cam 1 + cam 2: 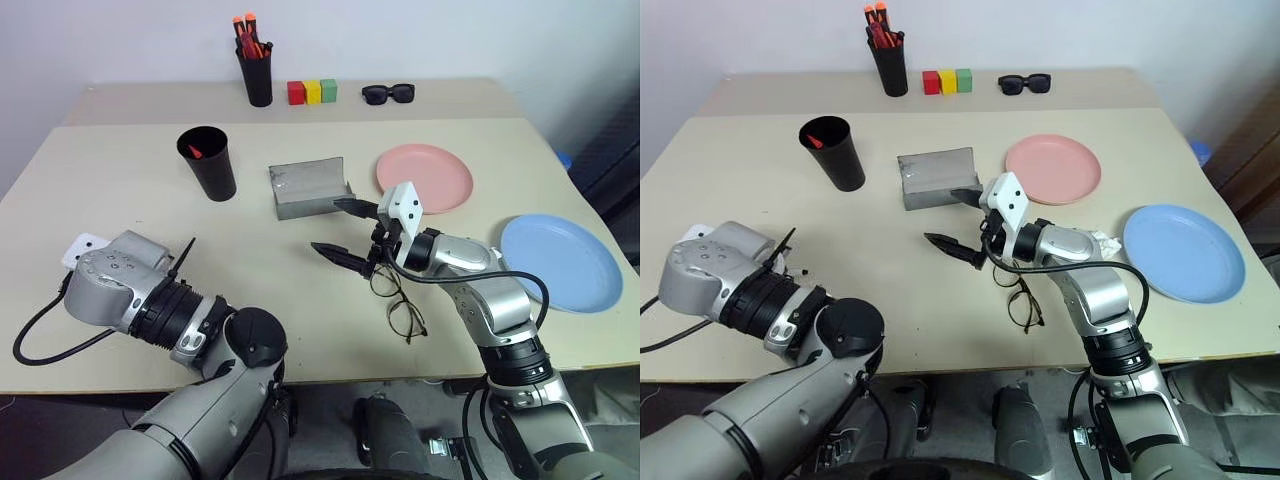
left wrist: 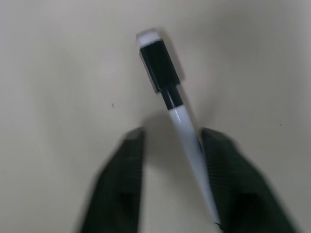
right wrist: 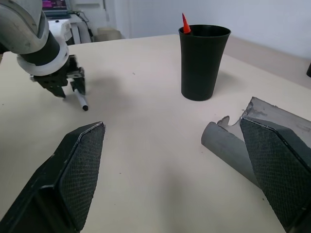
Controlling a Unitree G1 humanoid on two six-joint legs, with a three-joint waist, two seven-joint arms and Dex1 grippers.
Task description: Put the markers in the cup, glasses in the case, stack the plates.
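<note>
A marker [image 2: 167,92] with a black cap and a white end lies on the table between the fingers of my left gripper [image 2: 172,133], against one finger, with a gap to the other. That gripper [image 3: 68,90] is at the table's near left. The black cup [image 1: 208,160] stands behind it, with a red-tipped marker [image 1: 195,152] inside. My right gripper [image 1: 345,232] hangs wide open and empty above the glasses [image 1: 398,298]. The grey case [image 1: 308,187] lies open just behind it. The pink plate [image 1: 425,177] and the blue plate [image 1: 560,260] lie apart at the right.
On the back table stand a black pen pot [image 1: 256,70] of orange-capped pens, three coloured blocks [image 1: 312,92] and black sunglasses [image 1: 388,93]. The blue plate reaches close to the table's right edge.
</note>
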